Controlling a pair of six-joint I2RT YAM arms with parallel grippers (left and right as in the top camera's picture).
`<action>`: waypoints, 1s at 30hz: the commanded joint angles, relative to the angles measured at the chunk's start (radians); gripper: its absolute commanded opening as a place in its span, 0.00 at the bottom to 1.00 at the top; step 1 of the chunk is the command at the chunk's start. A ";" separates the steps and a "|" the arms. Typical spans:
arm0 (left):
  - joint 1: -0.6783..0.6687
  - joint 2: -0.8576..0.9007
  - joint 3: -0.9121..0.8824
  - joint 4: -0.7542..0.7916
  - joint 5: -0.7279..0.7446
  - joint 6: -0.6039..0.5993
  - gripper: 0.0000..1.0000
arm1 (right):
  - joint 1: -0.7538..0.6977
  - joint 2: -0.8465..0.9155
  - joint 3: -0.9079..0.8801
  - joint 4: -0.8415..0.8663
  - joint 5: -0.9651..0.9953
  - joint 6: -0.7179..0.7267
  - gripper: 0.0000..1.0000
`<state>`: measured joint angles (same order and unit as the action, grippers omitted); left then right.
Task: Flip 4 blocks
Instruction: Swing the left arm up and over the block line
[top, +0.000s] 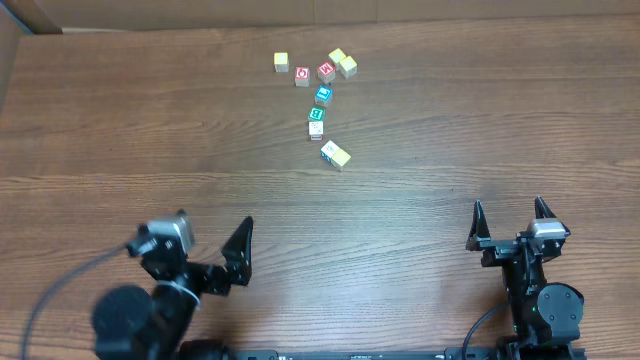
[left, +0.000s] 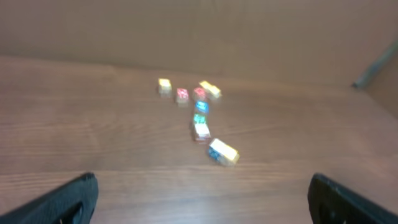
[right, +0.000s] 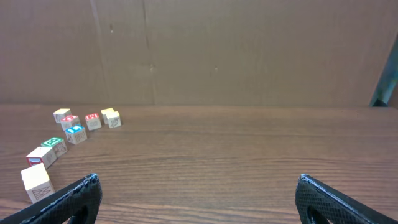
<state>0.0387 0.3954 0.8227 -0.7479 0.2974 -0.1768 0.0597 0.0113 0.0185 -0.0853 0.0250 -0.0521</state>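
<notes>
The left jaws and right jaws are standing wide open and empty at the near edge of the bench (top: 480, 120), while the blocks (top: 317, 116) are lying clustered at far centre, well apart from both, so all 4 flips are apparently remaining.

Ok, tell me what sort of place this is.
Probably a robot test bench rather than a home: a wood-grain table backed by a plain brown wall, a few letter blocks scattered on it, and a left pincer and right pincer, both open, at the near edge.
</notes>
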 joint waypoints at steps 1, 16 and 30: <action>-0.006 0.268 0.311 -0.154 0.106 0.064 1.00 | -0.003 -0.008 -0.010 0.004 -0.005 -0.001 1.00; -0.006 1.380 1.560 -0.917 0.168 0.098 1.00 | -0.003 -0.008 -0.010 0.003 -0.005 -0.001 1.00; -0.149 1.741 1.564 -0.791 -0.054 -0.041 0.04 | -0.003 -0.008 -0.010 0.004 -0.005 -0.001 1.00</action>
<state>-0.0319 2.0647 2.3615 -1.5486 0.3576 -0.1867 0.0593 0.0101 0.0185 -0.0872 0.0246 -0.0521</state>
